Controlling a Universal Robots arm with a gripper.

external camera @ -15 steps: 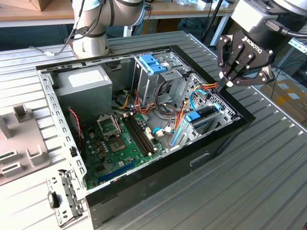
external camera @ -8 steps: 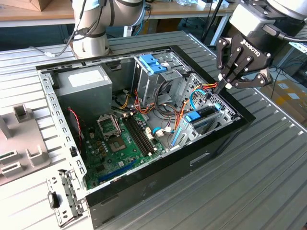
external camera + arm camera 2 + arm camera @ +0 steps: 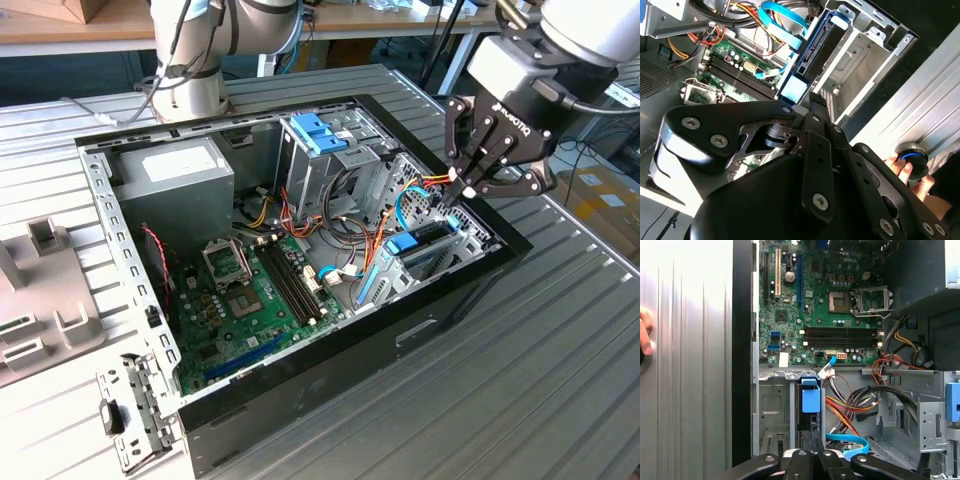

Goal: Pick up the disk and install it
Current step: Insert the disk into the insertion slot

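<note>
My tool [image 3: 455,192] hangs over the corner of the one open black computer case [image 3: 330,360] that lies toward the exterior view's right. Its two fingers are drawn together with no gap showing between them and nothing gripped. In both wrist views the tips [image 3: 811,440] [image 3: 816,100] point down at the end of the disk.

The disk [image 3: 425,243], a flat dark hard drive framed by bright blue plastic rails, stands on edge in the silver metal bay in that corner. In the first wrist view its blue end tab [image 3: 810,400] faces me, just beyond my fingertips. In the second wrist view its dark edge [image 3: 812,55] runs along one blue rail. My tips look to be touching its end or just short of it, but I cannot tell which.

Inside the case I count:
- one green motherboard [image 3: 240,310] with one empty processor socket [image 3: 840,301]
- one grey boxy power supply [image 3: 175,175]
- one tall grey drive cage [image 3: 300,170] topped by one lighter blue plastic bracket [image 3: 318,135]
- one flat blue data cable [image 3: 847,442] looping near the bay (beside a tangle of red, yellow and orange wires)

The case rests on a ribbed grey metal tabletop [image 3: 560,380]. On the exterior view's left, two loose parts lie there: a pale grey plastic fixture [image 3: 40,290] and a perforated metal plate [image 3: 135,420]. One person's hand [image 3: 902,170] rests on a dark round knob with a blue ring [image 3: 912,156], outside the case wall.
</note>
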